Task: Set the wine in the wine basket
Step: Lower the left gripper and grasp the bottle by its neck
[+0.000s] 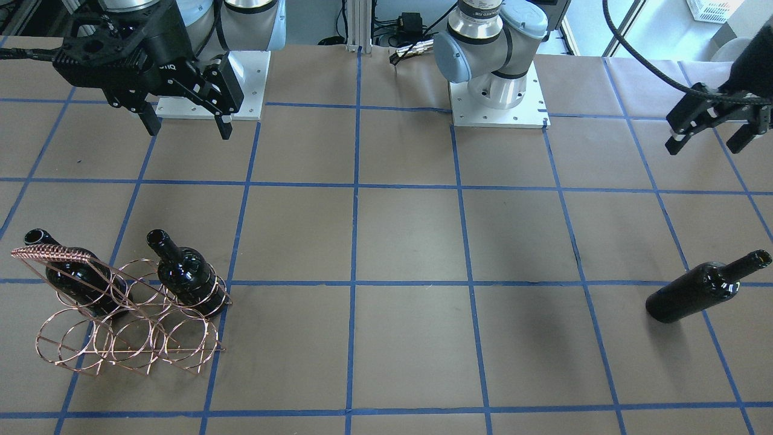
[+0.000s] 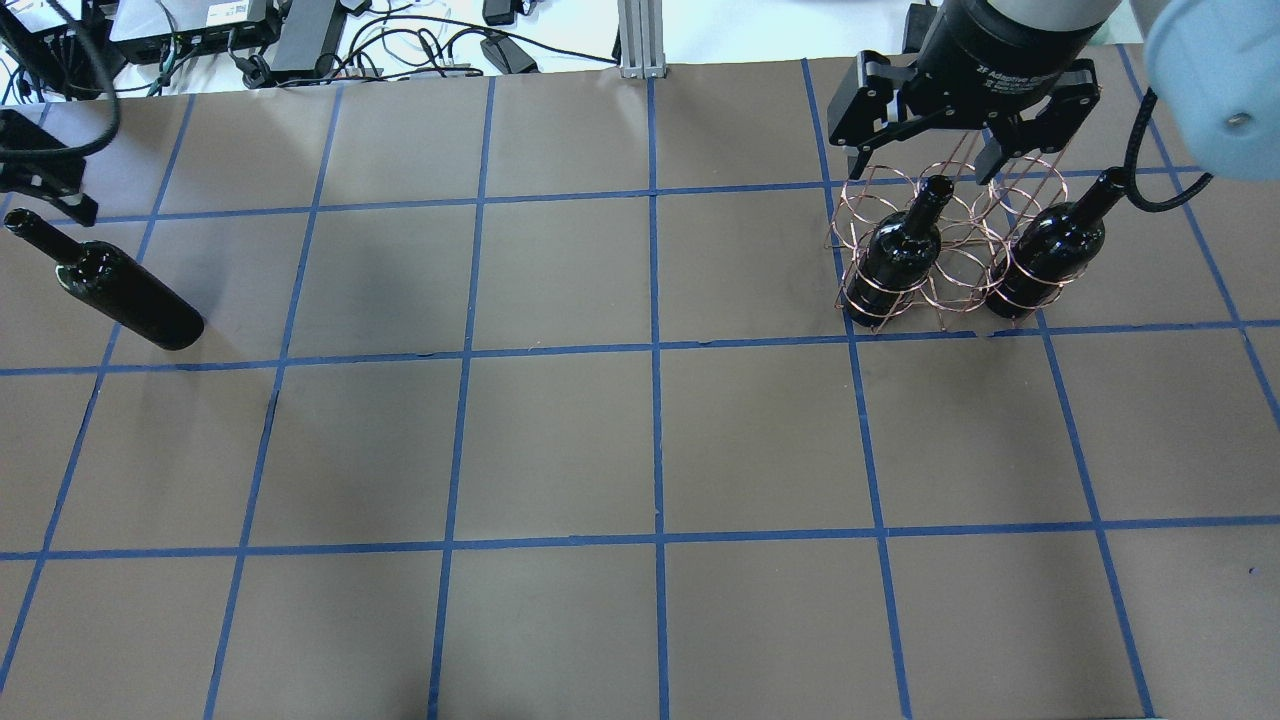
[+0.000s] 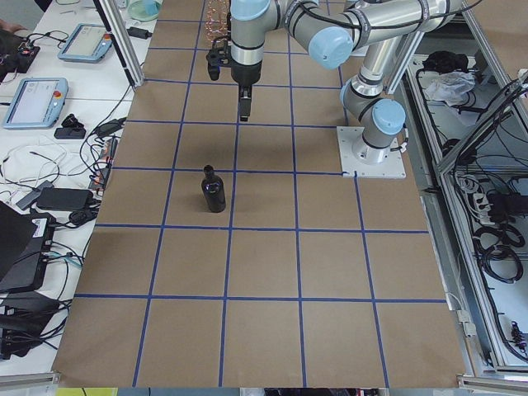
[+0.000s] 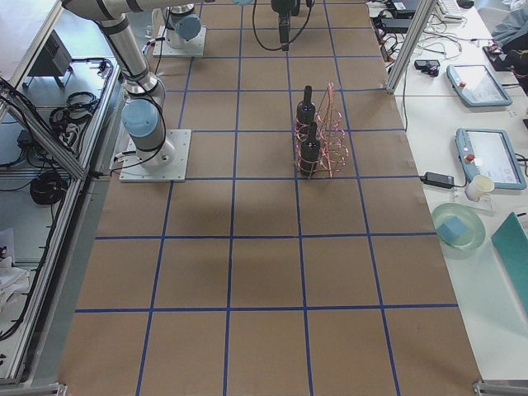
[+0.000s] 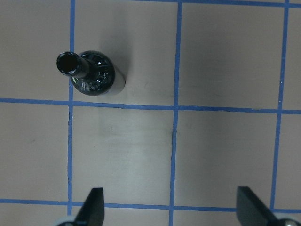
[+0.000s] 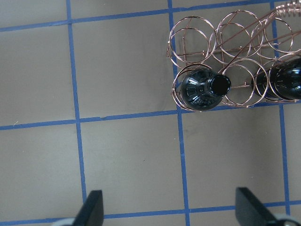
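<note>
A near-black wine bottle (image 1: pixel 703 290) stands upright and alone on the table's left part; it also shows in the overhead view (image 2: pixel 120 295) and at the upper left of the left wrist view (image 5: pixel 89 75). My left gripper (image 1: pixel 706 142) is open and empty, high above the table on the robot's side of that bottle, its fingers (image 5: pixel 91 207) apart. The copper wire wine basket (image 1: pixel 121 338) stands on the right part (image 2: pixel 950 290) and holds two look-alike bottles (image 2: pixel 895 255) (image 2: pixel 1050 250). My right gripper (image 1: pixel 189 127) is open and empty, high above, on the robot's side of the basket (image 6: pixel 225 28).
Brown paper with a blue tape grid (image 2: pixel 655 350) covers the table. The two arm bases (image 1: pixel 498 103) (image 1: pixel 235 90) stand at the robot's edge. Cables and devices (image 2: pixel 300 40) lie beyond the far edge. A bench with tablets (image 4: pixel 491 157) runs along the table's far edge.
</note>
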Controlling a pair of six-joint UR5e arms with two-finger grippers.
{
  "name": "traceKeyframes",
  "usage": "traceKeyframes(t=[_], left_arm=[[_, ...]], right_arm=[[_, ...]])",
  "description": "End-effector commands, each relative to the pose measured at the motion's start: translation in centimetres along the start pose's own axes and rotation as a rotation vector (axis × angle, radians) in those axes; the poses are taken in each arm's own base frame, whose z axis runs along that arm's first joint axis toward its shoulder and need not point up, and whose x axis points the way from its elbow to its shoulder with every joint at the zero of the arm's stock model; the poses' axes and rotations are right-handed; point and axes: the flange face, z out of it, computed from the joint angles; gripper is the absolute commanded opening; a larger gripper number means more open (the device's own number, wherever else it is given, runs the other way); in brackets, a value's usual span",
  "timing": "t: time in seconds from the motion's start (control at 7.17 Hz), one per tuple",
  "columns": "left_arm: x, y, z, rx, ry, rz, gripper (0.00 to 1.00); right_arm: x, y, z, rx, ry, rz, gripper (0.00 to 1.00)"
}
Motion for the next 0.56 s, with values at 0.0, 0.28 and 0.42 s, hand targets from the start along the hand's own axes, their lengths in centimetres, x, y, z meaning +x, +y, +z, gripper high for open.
traceKeyframes(t=[0.0, 0.28, 0.42], left_arm=[[-4.6, -2.2, 2.4, 0.014, -0.01, 0.09, 1.0], [-8.5, -4.0, 6.6, 0.011, 0.002, 0.083, 1.0], [-9.2, -5.1, 8.3, 0.031, 0.01, 0.085, 0.98]], right_arm=[[0.0, 0.1, -0.3, 0.005, -0.003, 0.001, 1.0], [0.0, 0.1, -0.1, 0.0, -0.006, -0.001, 1.0], [0.0, 0.0, 0.3, -0.009, 0.003, -0.023, 1.0]])
